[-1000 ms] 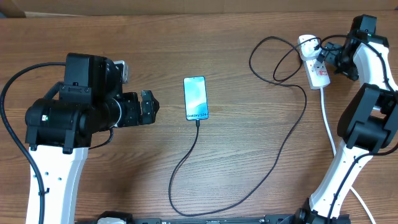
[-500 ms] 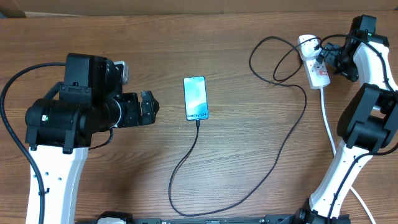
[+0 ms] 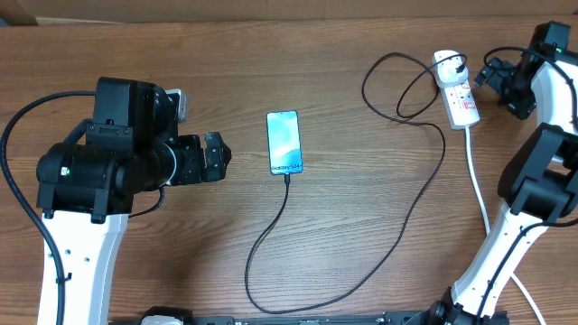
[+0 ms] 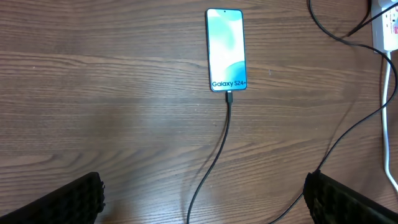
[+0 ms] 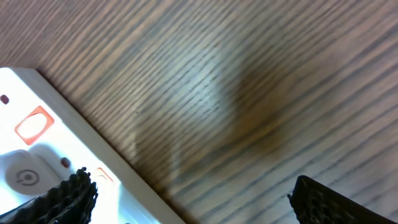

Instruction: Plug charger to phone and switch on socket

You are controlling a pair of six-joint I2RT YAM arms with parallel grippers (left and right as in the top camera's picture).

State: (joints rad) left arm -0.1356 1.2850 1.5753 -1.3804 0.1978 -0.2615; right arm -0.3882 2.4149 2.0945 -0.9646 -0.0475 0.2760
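Observation:
The phone [image 3: 284, 142] lies screen-up at the table's middle, its cyan screen reading "Galaxy S24+"; it also shows in the left wrist view [image 4: 226, 50]. The charger cable [image 3: 271, 230] is plugged into the phone's near end, loops across the table and runs to the white socket strip [image 3: 456, 90] at the far right. My left gripper [image 3: 215, 155] is open and empty, left of the phone. My right gripper [image 3: 499, 79] is open and empty, just right of the socket. The right wrist view shows the socket's white edge with an orange-red switch [image 5: 31, 124].
The socket's thick white cord [image 3: 477, 181] runs down the right side toward the front edge. The charger's black cable forms a loop [image 3: 397, 86] left of the socket. Both arm bases stand at the near corners.
My right gripper has moved right, off the socket, and now sits beside it. The left arm, phone and cable have not moved.

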